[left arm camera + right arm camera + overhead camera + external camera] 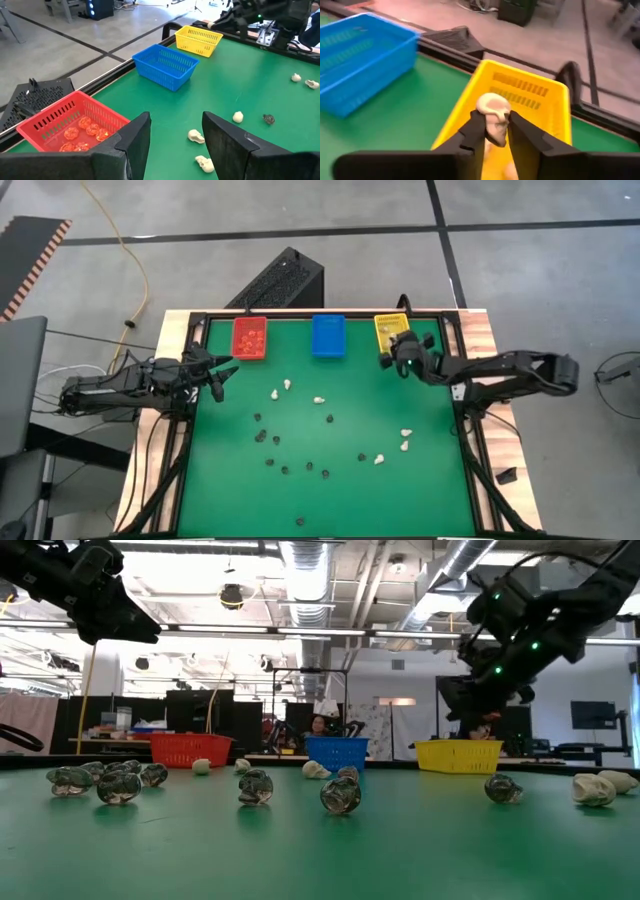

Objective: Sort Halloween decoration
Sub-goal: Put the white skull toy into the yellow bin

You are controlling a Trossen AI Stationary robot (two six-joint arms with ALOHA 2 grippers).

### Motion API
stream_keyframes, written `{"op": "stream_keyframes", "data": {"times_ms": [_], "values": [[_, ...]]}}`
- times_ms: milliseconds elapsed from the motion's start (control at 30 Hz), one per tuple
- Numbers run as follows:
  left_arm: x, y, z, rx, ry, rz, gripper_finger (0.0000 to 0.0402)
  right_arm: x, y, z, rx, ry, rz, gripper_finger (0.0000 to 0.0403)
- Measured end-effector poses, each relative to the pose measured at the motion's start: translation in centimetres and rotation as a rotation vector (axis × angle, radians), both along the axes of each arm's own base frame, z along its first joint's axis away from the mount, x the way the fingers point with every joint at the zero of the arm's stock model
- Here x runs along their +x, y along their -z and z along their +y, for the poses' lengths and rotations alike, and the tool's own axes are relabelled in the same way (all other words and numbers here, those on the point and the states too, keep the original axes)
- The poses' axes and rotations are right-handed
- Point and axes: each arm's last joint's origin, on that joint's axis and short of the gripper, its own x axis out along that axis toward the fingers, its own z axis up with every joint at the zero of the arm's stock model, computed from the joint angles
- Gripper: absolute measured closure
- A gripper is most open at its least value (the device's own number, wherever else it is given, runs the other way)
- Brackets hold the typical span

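- The high view looks straight down from well above, taking in the whole green table [330,480] and the floor around it.
- The low view sits at table-top height, facing level across the mat toward the 3 bins and the room behind.
- The left wrist view looks from close above the red bin [70,125] along the row of bins to the yellow bin [198,40].
- The right wrist view hangs very near the yellow bin [540,100], probably angled downward, with the blue bin [360,60] shared with the other 3 views.
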Motion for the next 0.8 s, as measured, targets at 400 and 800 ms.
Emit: {"op": "stream_keyframes", "data": {"times_ms": [400, 800], "values": [[0.0, 0.0, 0.0, 0.0, 0.0, 0.0, 0.0233, -0.8, -0.1, -1.8, 0.088, -0.048, -0.071, 0.0161], [0.0, 0.0, 0.0, 0.0, 0.0, 0.0, 0.0233, -1.3, -1.5, 7.2, 0.292, -0.455, -0.077, 0.017]]}}
